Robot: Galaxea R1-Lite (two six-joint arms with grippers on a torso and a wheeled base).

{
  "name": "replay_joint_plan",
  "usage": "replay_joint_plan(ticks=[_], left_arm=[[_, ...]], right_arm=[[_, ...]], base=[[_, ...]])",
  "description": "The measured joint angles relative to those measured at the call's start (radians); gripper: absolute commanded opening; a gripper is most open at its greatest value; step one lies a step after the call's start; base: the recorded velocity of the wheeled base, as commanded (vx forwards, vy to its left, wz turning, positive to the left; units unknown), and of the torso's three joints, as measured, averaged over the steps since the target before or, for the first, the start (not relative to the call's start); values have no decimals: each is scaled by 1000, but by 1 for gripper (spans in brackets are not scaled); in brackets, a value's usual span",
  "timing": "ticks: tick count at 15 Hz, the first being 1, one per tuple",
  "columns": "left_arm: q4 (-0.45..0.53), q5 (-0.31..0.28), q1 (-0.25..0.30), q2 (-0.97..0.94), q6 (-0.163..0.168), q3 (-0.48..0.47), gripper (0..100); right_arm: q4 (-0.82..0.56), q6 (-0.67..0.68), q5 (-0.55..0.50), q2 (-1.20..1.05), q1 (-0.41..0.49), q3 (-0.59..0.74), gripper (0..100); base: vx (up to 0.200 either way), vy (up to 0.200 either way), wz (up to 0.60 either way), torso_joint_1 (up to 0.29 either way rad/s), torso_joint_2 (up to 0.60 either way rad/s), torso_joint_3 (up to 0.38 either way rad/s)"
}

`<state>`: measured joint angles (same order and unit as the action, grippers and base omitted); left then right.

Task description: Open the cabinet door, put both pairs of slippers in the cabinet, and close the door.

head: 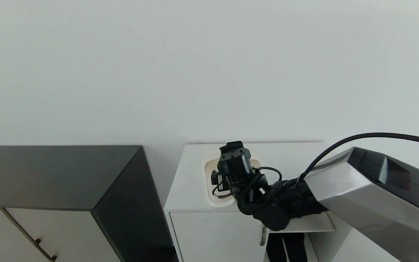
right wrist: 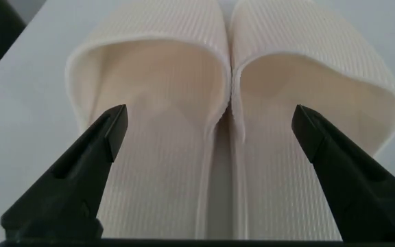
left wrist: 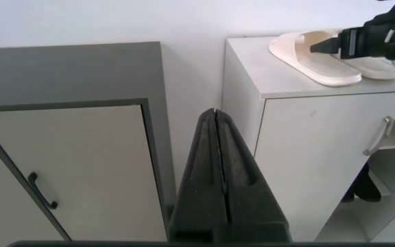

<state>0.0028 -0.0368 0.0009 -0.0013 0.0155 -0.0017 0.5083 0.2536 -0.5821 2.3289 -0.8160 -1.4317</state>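
A pair of cream slippers lies side by side on top of the white cabinet. My right gripper is open and low over the cabinet top, a finger at each of the two slipper mouths without touching them. The cabinet's left door, with a metal handle, looks closed. Right of it an open compartment shows a black pair of slippers under a shelf. My left gripper is shut and empty, in front of the gap between the two cabinets.
A lower dark grey cabinet stands to the left, with cream doors and black handles. A narrow gap separates it from the white cabinet. A plain white wall is behind both.
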Motion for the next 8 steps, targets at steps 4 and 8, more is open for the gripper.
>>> replay_joint_plan(ticks=[4,8], left_arm=[[0,0,0,0,0,0,0],[0,0,0,0,-2,0,0]], right_arm=[[-34,-2,7,59,27,-93,100],[-34,1,26,114,69,-160,0]], base=[[0,0,0,0,0,0],[0,0,0,0,0,0]])
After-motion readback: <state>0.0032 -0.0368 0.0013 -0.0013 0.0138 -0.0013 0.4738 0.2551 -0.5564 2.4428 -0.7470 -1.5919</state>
